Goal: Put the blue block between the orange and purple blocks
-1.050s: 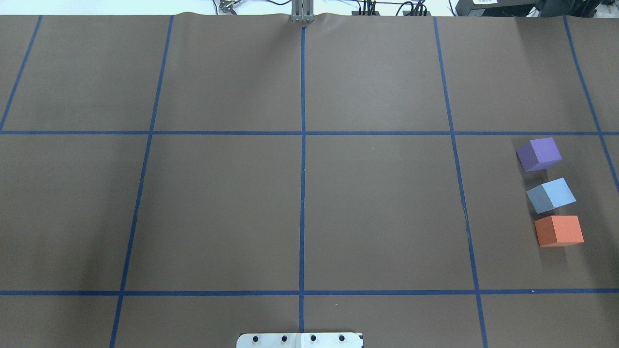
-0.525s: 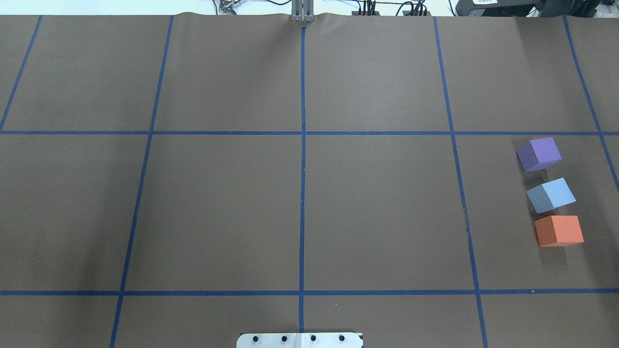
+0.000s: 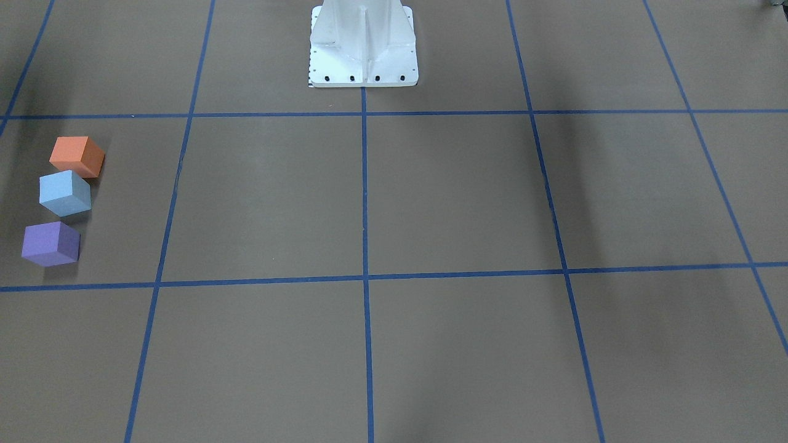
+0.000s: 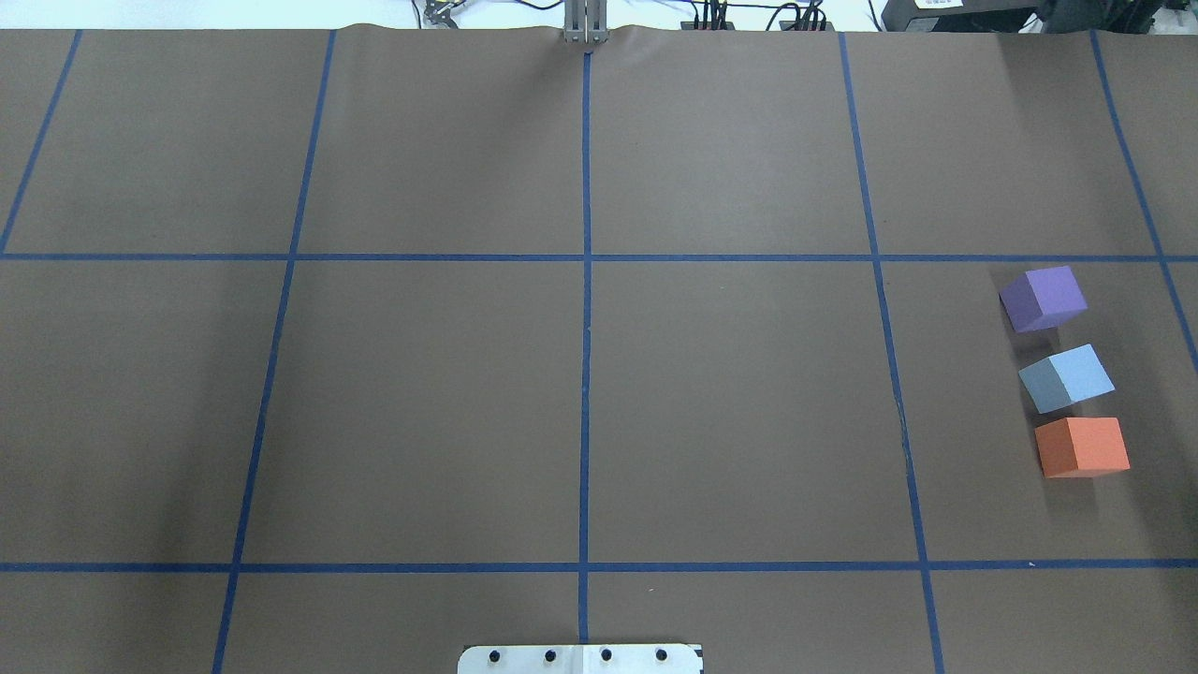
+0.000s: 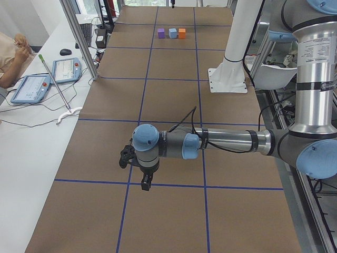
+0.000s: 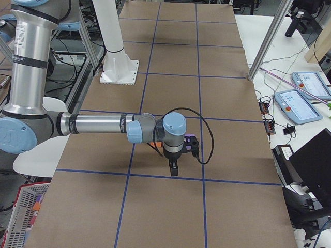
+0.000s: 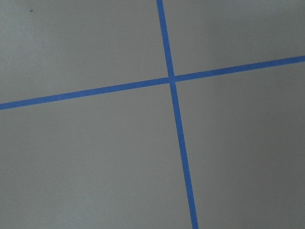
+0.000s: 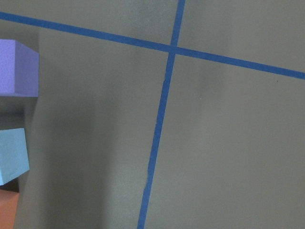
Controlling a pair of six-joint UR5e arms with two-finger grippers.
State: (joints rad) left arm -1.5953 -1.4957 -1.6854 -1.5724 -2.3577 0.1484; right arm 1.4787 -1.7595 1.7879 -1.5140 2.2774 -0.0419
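Our right gripper (image 6: 174, 168) hangs well above the table (image 4: 430, 393), toward its right edge. We cannot tell how far its jaws are parted, but it holds nothing. Just beside it, nearer that edge, the blocks lie in a row: orange (image 4: 1083, 446) closest to the robot's edge, blue (image 4: 1067, 377) in the middle and almost touching it, purple (image 4: 1044, 298) past a small gap. The left gripper (image 5: 145, 182) is well apart, toward the left edge, and it is just as empty, the parting of its jaws just as unclear. We judge the placement done; any nudge falls to the right arm.
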